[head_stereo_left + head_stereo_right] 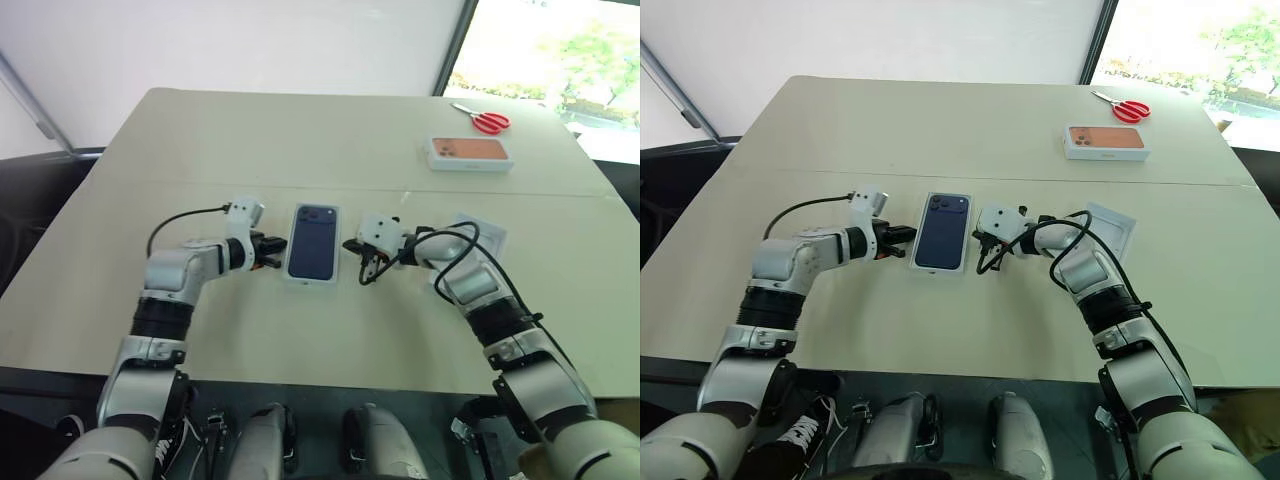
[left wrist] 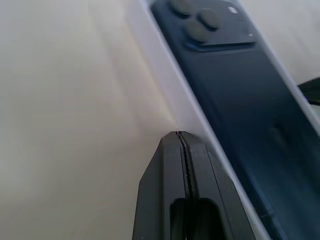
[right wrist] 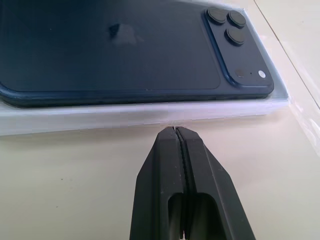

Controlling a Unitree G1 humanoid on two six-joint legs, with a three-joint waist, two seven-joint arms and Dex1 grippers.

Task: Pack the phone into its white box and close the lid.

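Fingers of both grippers are pressed fully together, holding nothing, and each set of tips points at a long side of the white box (image 1: 312,243) from opposite sides. This box lies flat near the middle of the pale table (image 1: 330,140), its long axis running away from the robot. What shows on top is dark navy with a camera cluster at the far corner on the robot's left; whether this is the phone (image 1: 941,231) itself lying back-up in the open base or the picture on a lid already seated, the pictures do not settle.

Left gripper (image 1: 275,250) sits just beside the box's left long edge, about midway along it; in the left wrist view its closed tips (image 2: 179,137) appear to meet the white side wall or stand a hair off it. Right gripper (image 1: 981,240) mirrors it at the right long edge; the right wrist view shows its tips (image 3: 174,131) right at the foot of the white wall.

Behind the right arm lies an open white box part. Farther off on the right sit an orange-pictured box (image 1: 470,153) and red-handled scissors (image 1: 484,120).
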